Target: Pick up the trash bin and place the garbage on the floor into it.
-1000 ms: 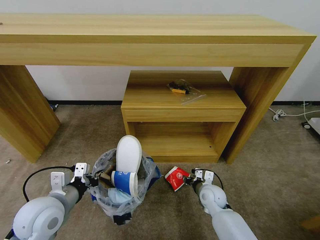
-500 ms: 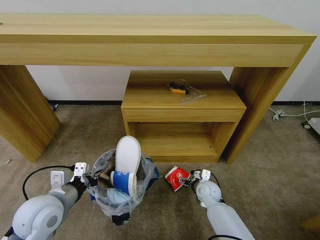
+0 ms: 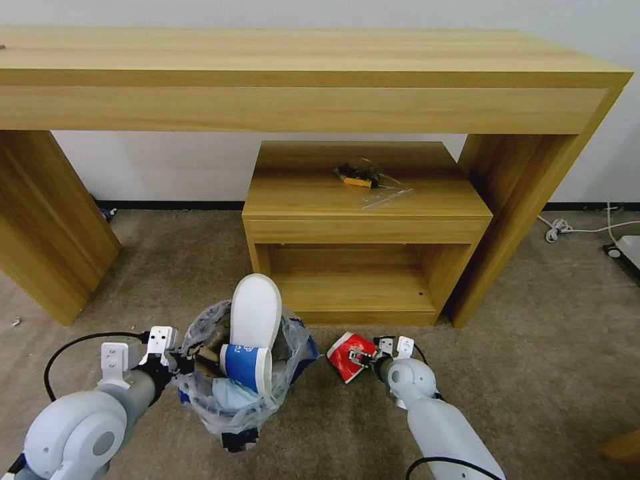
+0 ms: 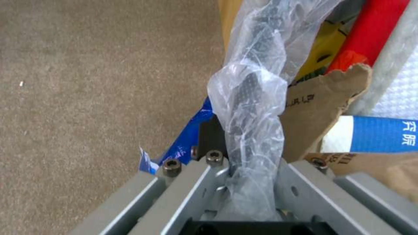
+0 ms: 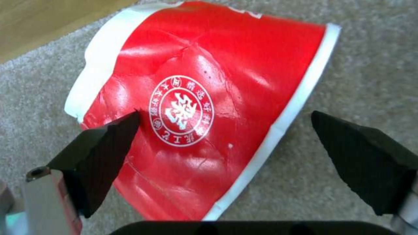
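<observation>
Our left gripper (image 3: 179,363) holds the trash bin (image 3: 240,373) by its rim, just in front of us on the floor (image 3: 533,333). In the left wrist view we see our jaws pinched tight on the black rim with the crinkly bag (image 4: 250,107) wrapped over it. The bin is very full. A white insole (image 3: 256,310) sticks up out of it, a blue cup (image 3: 245,365) lies on top, and brown cardboard (image 4: 320,104) pokes up near the rim.

Our right gripper (image 3: 365,357) is down low beside the bin, right at a squashed red paper cup (image 5: 200,104). This is the piece of garbage we want now. It lies flat on the carpet, just in front of the low wooden shelf (image 3: 363,230). The two black fingers (image 5: 104,147) are spread wide. One tip sits over the red paper and the other is out past the white edge, over the carpet.

To do this well, we think we should push the fingers down until they press the carpet, so the lower one can slide under the thin edge. The cup is flat and shiny, so it may slip away if we close too high. We close slowly and check that the paper is caught between the tips. We also keep the bin upright, because it is stuffed and things could tip out. The free room looks to be on the side near the red cup.
</observation>
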You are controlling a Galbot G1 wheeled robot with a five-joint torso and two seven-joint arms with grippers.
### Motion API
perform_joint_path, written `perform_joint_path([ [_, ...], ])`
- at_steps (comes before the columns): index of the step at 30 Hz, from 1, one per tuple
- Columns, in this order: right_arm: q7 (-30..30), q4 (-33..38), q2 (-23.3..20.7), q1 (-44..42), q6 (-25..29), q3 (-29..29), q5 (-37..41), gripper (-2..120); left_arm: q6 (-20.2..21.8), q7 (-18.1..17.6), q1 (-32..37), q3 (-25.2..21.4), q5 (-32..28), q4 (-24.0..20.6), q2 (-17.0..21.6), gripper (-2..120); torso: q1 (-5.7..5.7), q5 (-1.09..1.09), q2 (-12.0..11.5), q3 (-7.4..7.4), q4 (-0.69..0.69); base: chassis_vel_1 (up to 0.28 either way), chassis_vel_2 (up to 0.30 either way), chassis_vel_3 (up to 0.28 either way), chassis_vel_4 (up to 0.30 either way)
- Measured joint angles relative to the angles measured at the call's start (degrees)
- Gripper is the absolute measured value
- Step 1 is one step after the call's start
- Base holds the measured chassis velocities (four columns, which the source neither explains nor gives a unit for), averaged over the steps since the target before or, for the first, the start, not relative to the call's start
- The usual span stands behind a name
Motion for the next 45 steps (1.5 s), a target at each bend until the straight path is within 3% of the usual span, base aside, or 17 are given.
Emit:
perform_joint_path([
  [4,-0.37,-0.92,0.15,0.37,0.9,-0.47,-0.25,98,0.0,0.01,0.1,-0.08,0.01,-0.06,-0.03,0,0.0,0.0,0.0,0.0,0.0,0.0,0.0,0.0,0.0],
  [9,-0.57,-1.59,0.24,0.5,1.96,-0.83,-0.33,82,0.0,0.04,0.06,-0.06,0.05,-0.06,-0.14,0,0.0,0.0,0.0,0.0,0.0,0.0,0.0,0.0,0.0],
  [11,-0.65,-1.66,0.14,0.51,2.69,-1.12,-0.53,70,0.0,0.12,0.06,0.0,0.07,-0.05,-0.18,0,0.0,0.0,0.0,0.0,-0.01,0.0,0.0,0.0,0.0],
  [15,-0.99,-1.8,0.04,0.51,3.28,-1.39,-0.59,60,0.0,0.18,0.02,0.02,0.04,-0.01,-0.16,0,0.0,-0.01,0.0,0.0,-0.01,0.0,0.0,0.0,0.0],
  [17,-1.49,-2.29,0.05,0.64,4.0,-1.6,-0.74,49,0.0,0.21,-0.01,0.02,-0.02,-0.02,-0.12,0,0.0,-0.01,0.0,0.0,-0.02,0.0,0.0,0.0,0.0],
  [21,-1.94,-2.7,0.05,0.74,5.12,-2.0,-0.86,41,0.0,0.22,0.03,0.02,-0.05,-0.09,-0.11,0,0.0,-0.01,0.0,0.0,-0.02,0.0,0.0,0.0,0.0],
  [24,-3.18,-2.52,-0.09,0.59,6.42,-2.45,-1.8,22,0.0,0.29,0.29,-0.13,-0.05,-0.29,-0.14,0,0.0,0.0,0.0,0.0,0.0,0.0,0.0,0.0,0.0],
  [31,-6.65,-0.59,-0.48,-0.58,8.88,-2.09,-4.77,1,0.0,0.32,0.45,-0.19,-0.04,-0.71,-0.13,0,0.0,0.01,0.0,0.0,0.01,0.0,0.0,0.0,0.0],
  [45,-12.76,6.33,-1.61,-4.48,12.05,1.61,-11.03,0,0.0,0.25,1.79,-0.74,0.33,-2.36,-0.43,0,0.0,0.01,0.0,0.0,0.0,0.0,0.0,0.0,0.0],
])
